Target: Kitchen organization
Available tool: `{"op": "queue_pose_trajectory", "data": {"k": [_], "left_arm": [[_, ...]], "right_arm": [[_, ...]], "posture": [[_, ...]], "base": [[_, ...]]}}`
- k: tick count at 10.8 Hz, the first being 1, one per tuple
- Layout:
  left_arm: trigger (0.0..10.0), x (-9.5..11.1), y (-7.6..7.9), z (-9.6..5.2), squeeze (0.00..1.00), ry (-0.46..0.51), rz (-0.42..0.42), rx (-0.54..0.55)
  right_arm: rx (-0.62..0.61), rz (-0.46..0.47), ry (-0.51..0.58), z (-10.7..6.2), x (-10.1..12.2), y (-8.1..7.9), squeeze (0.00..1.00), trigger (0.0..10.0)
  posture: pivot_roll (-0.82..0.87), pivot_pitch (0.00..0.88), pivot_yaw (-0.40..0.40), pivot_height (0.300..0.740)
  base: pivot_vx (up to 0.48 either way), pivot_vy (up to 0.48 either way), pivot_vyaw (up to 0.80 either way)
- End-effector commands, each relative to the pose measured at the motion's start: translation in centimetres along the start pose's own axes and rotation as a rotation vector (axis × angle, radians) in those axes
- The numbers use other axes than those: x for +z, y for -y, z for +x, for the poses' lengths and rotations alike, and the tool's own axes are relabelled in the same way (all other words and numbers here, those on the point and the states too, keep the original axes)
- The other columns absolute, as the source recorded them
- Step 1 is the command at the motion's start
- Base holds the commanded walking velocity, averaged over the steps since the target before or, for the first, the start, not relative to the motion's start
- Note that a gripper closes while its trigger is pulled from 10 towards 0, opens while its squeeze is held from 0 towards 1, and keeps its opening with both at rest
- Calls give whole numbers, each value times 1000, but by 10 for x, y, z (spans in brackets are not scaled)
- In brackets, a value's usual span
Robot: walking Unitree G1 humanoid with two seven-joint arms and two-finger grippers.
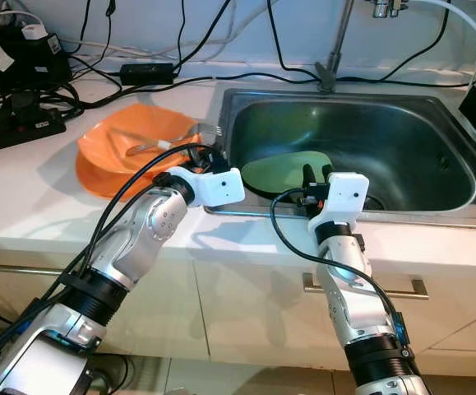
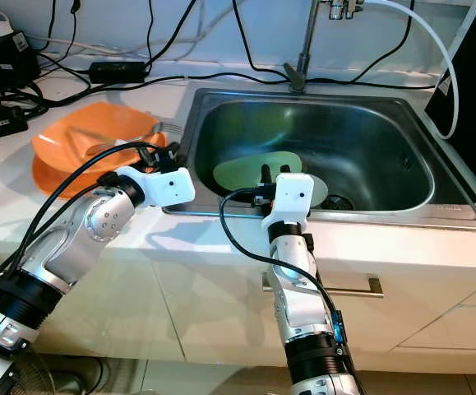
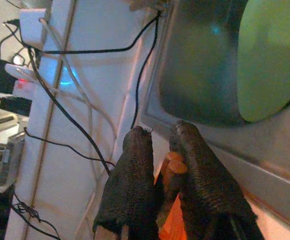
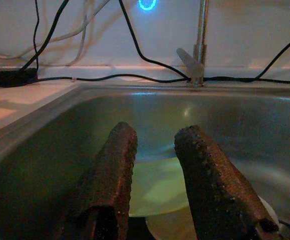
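From my head I see a stainless sink (image 1: 435, 177) set in a white counter (image 1: 48, 206), a green plate (image 1: 283, 171) lying in the basin and an orange plate (image 1: 110, 156) with a fork (image 1: 172, 140) on the counter beside it. My left wrist view adds something else — my left gripper (image 3: 162, 137) has its fingers nearly closed on two brown, blunt-ended sticks, apparently utensil handles, right by the sink's lip. My right gripper (image 4: 155, 140) hangs inside the basin just above the green plate, fingers a moderate gap apart and holding nothing; that view also shows a pale round piece under the plate near the drain. Black cables (image 1: 139, 70) and a power strip (image 1: 16, 132) trail along the back wall — the faucet (image 1: 332, 58) rises behind the sink.
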State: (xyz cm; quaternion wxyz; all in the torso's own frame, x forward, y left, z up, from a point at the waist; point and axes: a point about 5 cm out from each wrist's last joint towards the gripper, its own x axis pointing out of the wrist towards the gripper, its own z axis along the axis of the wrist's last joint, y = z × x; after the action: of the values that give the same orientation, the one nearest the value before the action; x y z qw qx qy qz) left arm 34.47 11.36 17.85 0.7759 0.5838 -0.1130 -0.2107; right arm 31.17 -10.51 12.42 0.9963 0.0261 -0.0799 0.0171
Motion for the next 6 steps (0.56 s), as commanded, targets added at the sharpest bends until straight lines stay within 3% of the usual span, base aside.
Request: {"op": "queue_pose_trajectory", "data": {"k": [1,6], "left_arm": [[0,1,-6,1,0,4,17,13],[0,17,-41,2,0,83,111,184]], "right_arm": [[-3,-7,-8,1,-2,-1,0,10000],[-10,-7,-11,3,-2,1,0,10000]], "posture": [[-47,0,17,740],[-42,0,13,740]], "base": [[0,0,0],[0,0,0]]}}
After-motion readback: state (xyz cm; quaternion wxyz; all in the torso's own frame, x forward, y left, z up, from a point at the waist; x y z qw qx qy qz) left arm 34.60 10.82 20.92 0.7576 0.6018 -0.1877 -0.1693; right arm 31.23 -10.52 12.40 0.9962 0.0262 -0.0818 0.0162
